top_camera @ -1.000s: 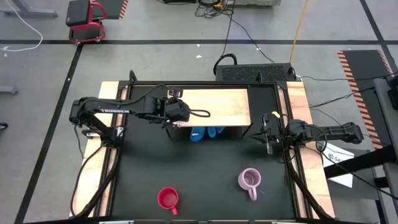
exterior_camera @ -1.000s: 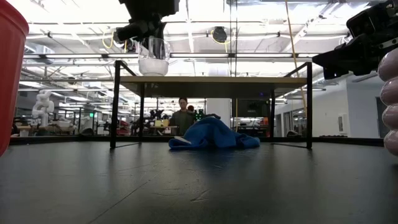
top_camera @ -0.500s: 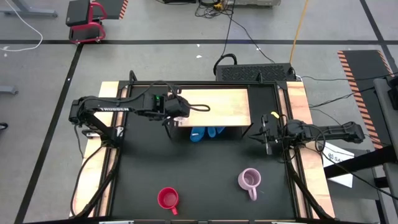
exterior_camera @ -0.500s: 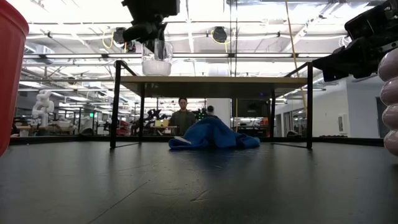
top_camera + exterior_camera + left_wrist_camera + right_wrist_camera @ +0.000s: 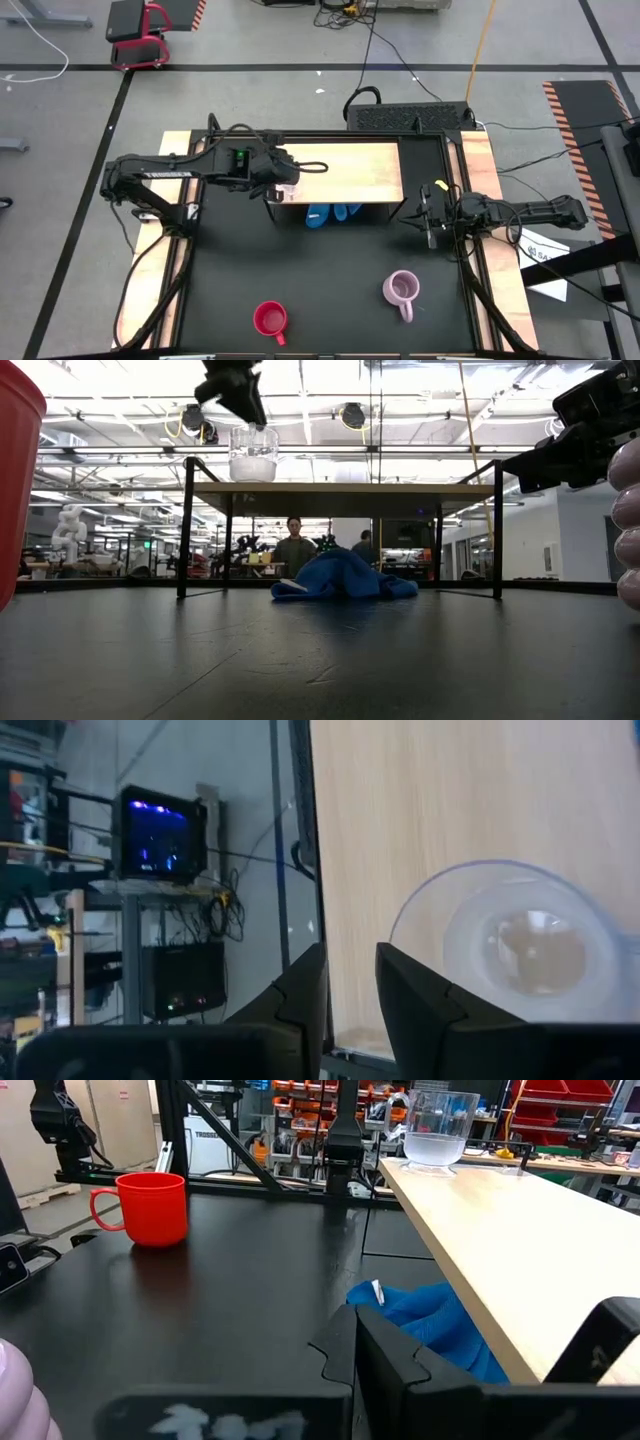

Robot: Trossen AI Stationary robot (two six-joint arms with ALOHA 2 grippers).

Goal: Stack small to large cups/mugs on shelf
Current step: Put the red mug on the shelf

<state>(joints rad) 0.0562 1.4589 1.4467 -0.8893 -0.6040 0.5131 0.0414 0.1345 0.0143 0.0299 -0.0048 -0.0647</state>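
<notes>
The small clear glass (image 5: 253, 455) stands upright on its base near the front left corner of the shelf's wooden top (image 5: 360, 170); it also shows in the left wrist view (image 5: 520, 935) and the right wrist view (image 5: 437, 1125). My left gripper (image 5: 237, 382) hovers just above and left of the glass, fingers a little apart (image 5: 352, 982) and empty. The red mug (image 5: 270, 319) and the lilac mug (image 5: 402, 290) stand on the black tabletop near the front edge. My right gripper (image 5: 430, 215) waits shut beside the shelf's right end.
A blue cloth (image 5: 330, 213) lies on the tabletop under the shelf's front edge. The shelf's black frame posts (image 5: 184, 525) stand at its corners. People show in the room beyond the table (image 5: 294, 550).
My left gripper has set the tilted glass down upright on the shelf top near its front left corner, let go of it, then risen just above it. The glass now stands alone.
</notes>
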